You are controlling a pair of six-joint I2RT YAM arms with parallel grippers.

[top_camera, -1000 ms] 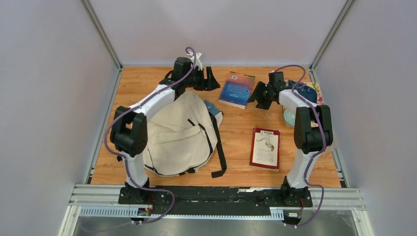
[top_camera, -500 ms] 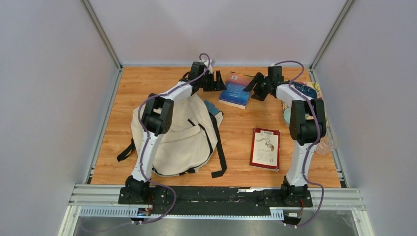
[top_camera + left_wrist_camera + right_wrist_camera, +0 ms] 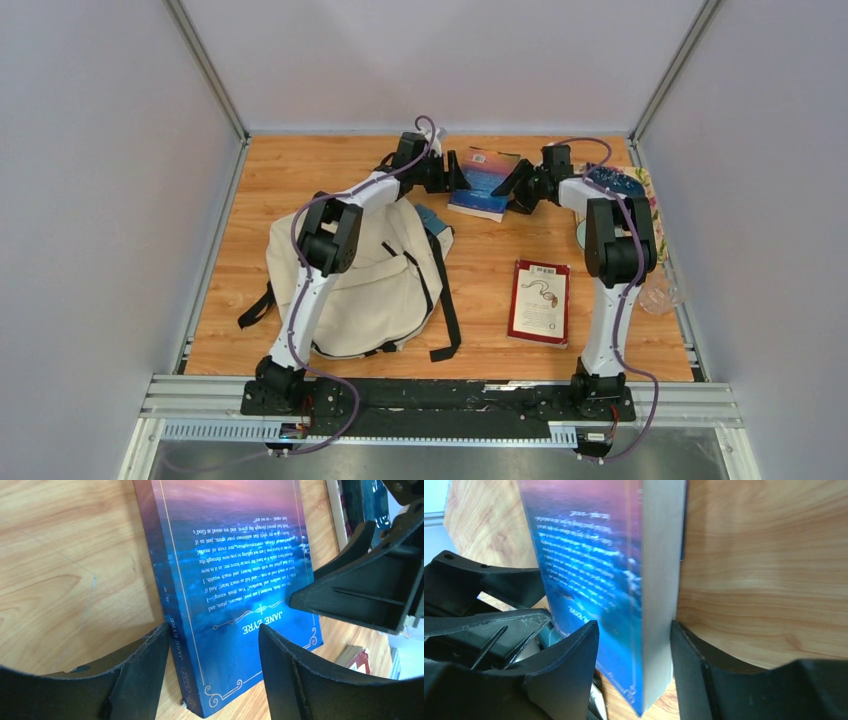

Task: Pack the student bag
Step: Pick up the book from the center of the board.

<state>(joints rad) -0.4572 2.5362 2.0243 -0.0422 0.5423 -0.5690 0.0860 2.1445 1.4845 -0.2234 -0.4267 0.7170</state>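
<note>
At the far middle of the table (image 3: 290, 170) lies a blue book (image 3: 483, 182), and both arms reach for it. From its left side, the left gripper (image 3: 455, 180) has its fingers (image 3: 150, 665) open wide around the spine corner. From the other side, the right gripper (image 3: 512, 188) has its fingers (image 3: 569, 665) open around the page edge. Neither one looks like it is squeezing yet.

Nearer, on the left part of the table, the student bag (image 3: 365, 275) lies flat, with its top next to the left arm. I cannot tell if anything is inside it. A small teal thing (image 3: 430, 217) sits by its top.

I think the packing has hardly begun. The blue book is outside the bag, and so is a red and white book (image 3: 540, 301) on the right. Both need to go in
</note>
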